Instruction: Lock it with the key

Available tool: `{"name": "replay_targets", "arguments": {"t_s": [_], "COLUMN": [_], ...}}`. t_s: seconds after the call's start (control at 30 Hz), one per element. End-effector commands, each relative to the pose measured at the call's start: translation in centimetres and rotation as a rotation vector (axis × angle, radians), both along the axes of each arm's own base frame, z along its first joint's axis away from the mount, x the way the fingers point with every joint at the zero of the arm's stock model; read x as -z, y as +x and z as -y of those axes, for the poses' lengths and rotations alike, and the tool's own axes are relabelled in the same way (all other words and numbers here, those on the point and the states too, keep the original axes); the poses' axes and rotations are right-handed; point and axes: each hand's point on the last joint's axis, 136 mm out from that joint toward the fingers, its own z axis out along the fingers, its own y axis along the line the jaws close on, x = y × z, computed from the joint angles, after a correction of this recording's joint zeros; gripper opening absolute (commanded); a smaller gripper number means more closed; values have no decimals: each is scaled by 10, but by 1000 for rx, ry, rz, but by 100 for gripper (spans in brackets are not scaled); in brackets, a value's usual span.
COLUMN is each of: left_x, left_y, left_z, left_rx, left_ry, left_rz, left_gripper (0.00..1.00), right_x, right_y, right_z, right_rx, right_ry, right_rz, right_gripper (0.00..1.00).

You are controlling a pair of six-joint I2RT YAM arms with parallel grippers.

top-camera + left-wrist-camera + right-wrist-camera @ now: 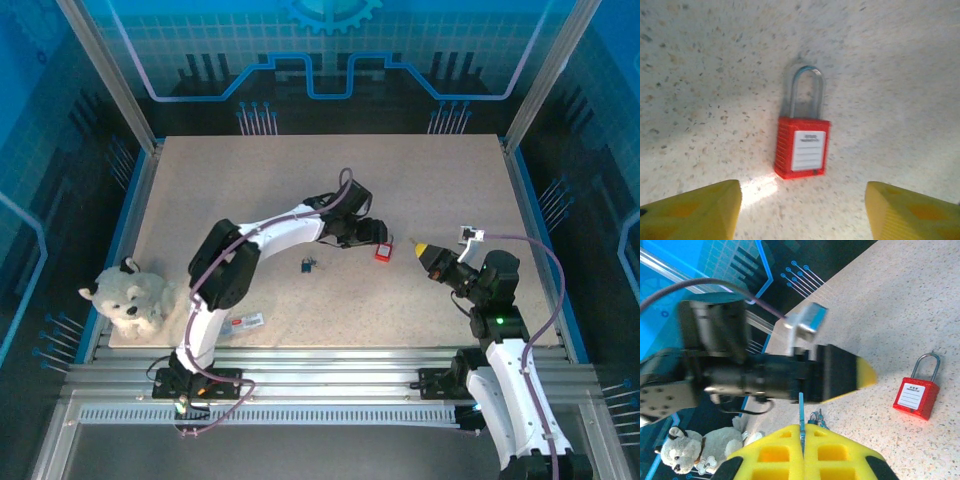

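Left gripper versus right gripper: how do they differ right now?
The left gripper is open, fingers wide apart; the right gripper is shut, fingers pressed together. The left gripper hovers over the red padlock; the right gripper sits off to the padlock's side, apart from it. Both have yellow fingers.

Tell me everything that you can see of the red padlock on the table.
The red padlock has a ribbed, plastic-looking body with a white lined label and a silvery metal shackle. Both shackle legs seem to reach the body, so it looks closed. It lies flat, label up, on the speckled table; nothing else touches it. The open left claw hangs just off its bottom end.
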Motion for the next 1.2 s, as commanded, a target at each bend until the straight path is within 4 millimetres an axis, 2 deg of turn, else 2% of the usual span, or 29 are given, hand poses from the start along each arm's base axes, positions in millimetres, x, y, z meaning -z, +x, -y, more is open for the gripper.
{"name": "replay_targets", "arguments": {"t_s": [0.0,0.17,0.3,0.37,0.57,0.83,1.17], "left_x": [-60,-96,-120,-130,-137,-137,-123], "left_y": [-2,-19,-31,-36,-49,-64,-69], "left_z": [-7,-20,-42,-58,-106,-158,-183], "left_rx": [1,38,52,38,-30,-130,-207], "left_ry": [-87,-136,-99,-62,44,127,143], "left_rz": [113,223,352,414,565,711,806], "left_gripper": [72,84,99,99,99,99,99], "right_x": [7,13,20,26,36,53,73], "right_y": [4,7,9,11,17,25,33], "right_z": [10,15,16,17,21,26,25], "right_rx": [49,77,86,91,121,189,239], "right_ry": [-29,-45,-52,-51,-58,-105,-139], "right_rz": [-22,-48,-75,-96,-133,-190,-248], "right_gripper": [0,0,0,0,0,0,0]}}
